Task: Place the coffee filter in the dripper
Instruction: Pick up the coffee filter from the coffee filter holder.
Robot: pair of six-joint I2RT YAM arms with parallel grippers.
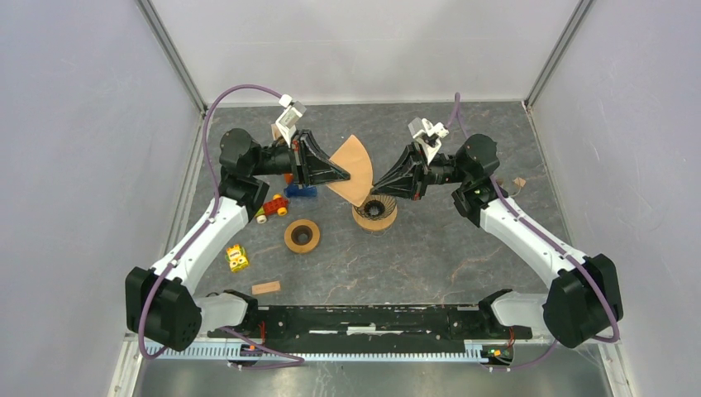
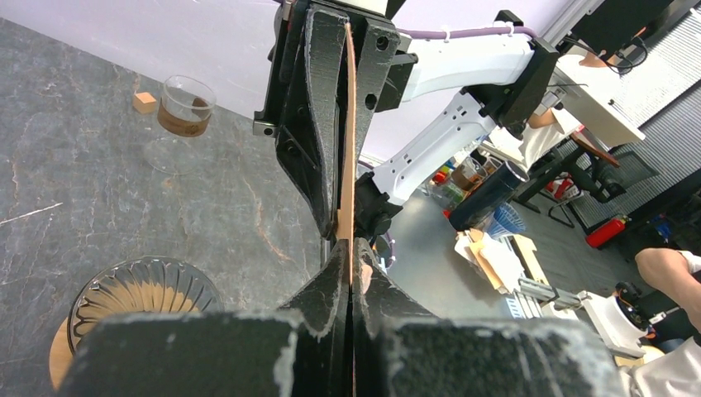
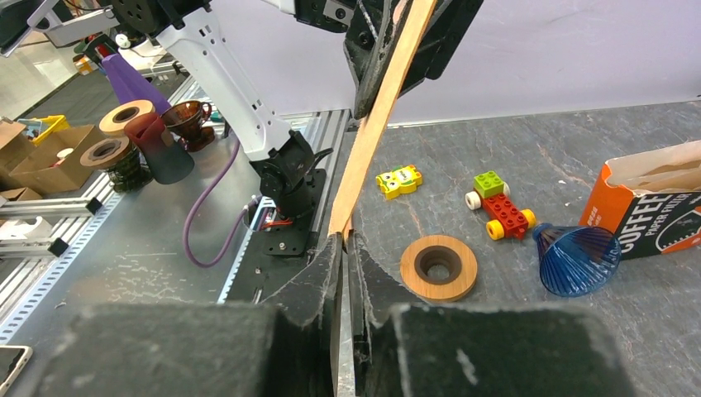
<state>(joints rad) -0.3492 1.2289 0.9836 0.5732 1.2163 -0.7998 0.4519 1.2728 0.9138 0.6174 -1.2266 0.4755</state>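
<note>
A brown paper coffee filter (image 1: 354,169) hangs flat and on edge between my two grippers, above and just left of the dripper (image 1: 374,212), a dark ribbed glass cone on a wooden base. My left gripper (image 1: 345,174) is shut on the filter's left edge; in the left wrist view the filter (image 2: 350,124) runs up from its tips (image 2: 354,244), with the dripper (image 2: 140,289) below left. My right gripper (image 1: 376,186) pinches the opposite lower edge. In the right wrist view the filter (image 3: 384,107) rises from between its tips (image 3: 345,238).
A wooden ring (image 1: 302,236), a red toy car (image 1: 275,206), a yellow block (image 1: 238,258) and a small wood piece (image 1: 265,288) lie left of centre. A blue dripper (image 3: 574,258) and a coffee filter box (image 3: 653,207) are below the left arm. A glass cup (image 2: 183,107) sits far right.
</note>
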